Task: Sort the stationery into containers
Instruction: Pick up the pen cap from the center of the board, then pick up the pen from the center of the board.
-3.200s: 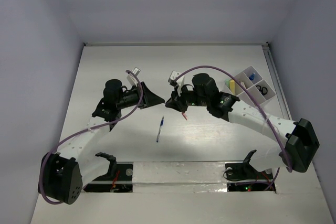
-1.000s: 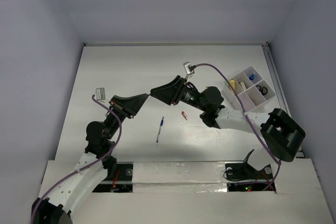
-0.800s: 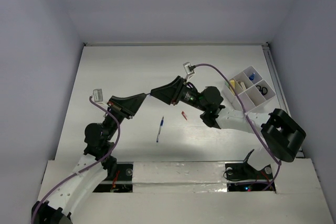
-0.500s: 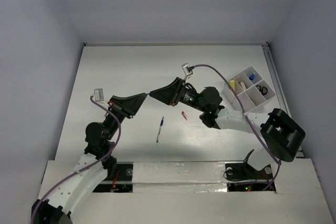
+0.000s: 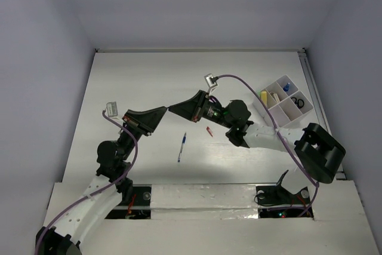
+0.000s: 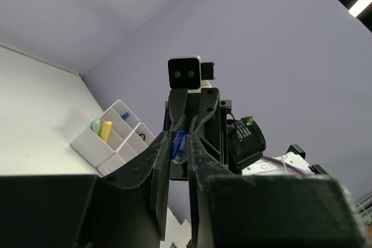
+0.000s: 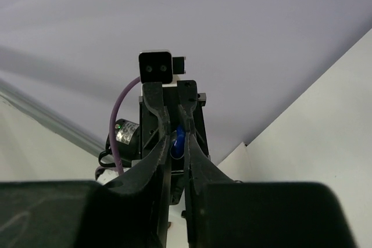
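Nearest me, 2 things lie loose on the table (image 5: 119,76). The blue-white pen (image 5: 181,147) has its long axis running near to far, the far end leaning slightly right. The short red pencil (image 5: 209,131) lies slantwise just beyond it. Above them the left gripper (image 5: 163,110) is clamped on a small blue piece (image 6: 177,144). The right gripper (image 5: 174,108), nose to nose with it, pinches the same piece. Its long axis seems to run along the fingers. Farthest off, the white tray (image 5: 290,117) already holds black scissors (image 5: 300,103) and a yellow marker (image 5: 263,95). I judge 3 items remain to be sorted.
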Controlling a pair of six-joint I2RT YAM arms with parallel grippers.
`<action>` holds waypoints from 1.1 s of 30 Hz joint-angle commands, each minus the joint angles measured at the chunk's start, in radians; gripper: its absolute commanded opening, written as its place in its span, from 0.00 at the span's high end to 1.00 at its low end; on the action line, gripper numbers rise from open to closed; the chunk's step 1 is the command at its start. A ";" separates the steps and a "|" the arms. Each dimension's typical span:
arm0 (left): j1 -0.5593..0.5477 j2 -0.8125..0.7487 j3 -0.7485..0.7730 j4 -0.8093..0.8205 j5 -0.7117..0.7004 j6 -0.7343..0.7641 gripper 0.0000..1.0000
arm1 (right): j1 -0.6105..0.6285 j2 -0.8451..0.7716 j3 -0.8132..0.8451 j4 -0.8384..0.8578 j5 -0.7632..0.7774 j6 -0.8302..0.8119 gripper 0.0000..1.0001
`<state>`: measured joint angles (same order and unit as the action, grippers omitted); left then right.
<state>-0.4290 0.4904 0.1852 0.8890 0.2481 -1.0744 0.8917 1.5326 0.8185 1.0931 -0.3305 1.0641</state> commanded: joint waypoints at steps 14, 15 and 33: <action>-0.013 -0.124 0.075 -0.494 -0.007 0.251 0.63 | -0.091 -0.282 -0.002 -0.526 0.110 -0.291 1.00; -0.013 -0.134 0.080 -0.586 -0.013 0.264 0.62 | -0.109 -0.302 -0.011 -0.564 0.101 -0.300 1.00; -0.284 0.292 0.204 -0.920 -0.228 0.392 0.61 | -0.215 -0.402 0.139 -1.428 0.039 -0.702 1.00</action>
<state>-0.7006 0.7731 0.3267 -0.0120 0.1192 -0.7193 0.6792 1.1652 0.9226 -0.2295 -0.2981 0.4301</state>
